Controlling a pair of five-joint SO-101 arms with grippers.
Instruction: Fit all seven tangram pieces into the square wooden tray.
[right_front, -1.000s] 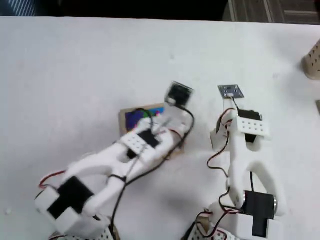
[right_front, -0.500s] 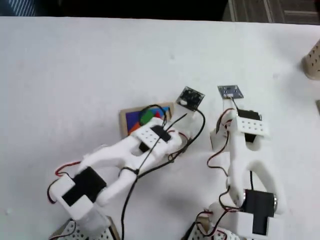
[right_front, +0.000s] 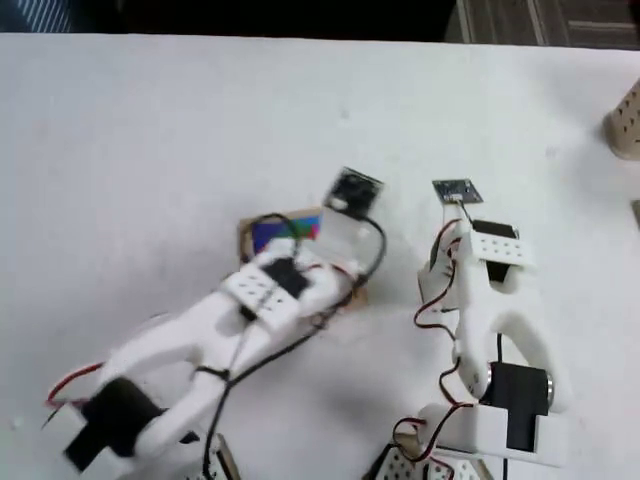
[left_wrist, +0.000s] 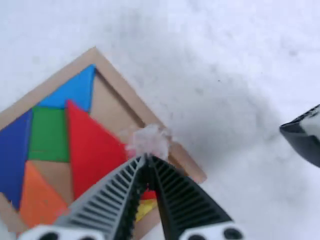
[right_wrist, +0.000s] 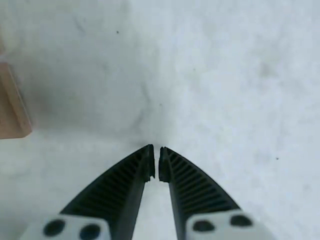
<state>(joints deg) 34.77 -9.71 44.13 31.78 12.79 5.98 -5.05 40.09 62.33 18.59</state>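
The white worktop (right_front: 150, 130), a dark room beyond its far edge, carries the square wooden tray (left_wrist: 120, 86) of coloured tangram pieces (left_wrist: 92, 145), half hidden by the left arm (right_front: 200, 340), whose left claw (left_wrist: 148, 161) hangs closed over the tray's rim, while the right claw (right_wrist: 156, 162), also closed, hovers beside the tray.

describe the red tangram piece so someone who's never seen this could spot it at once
On the white table, find the square wooden tray of coloured pieces under the left arm's end effector. Inside it, the large red triangular piece lies between the green square piece and the end effector's tips. It is the only big red shape there.
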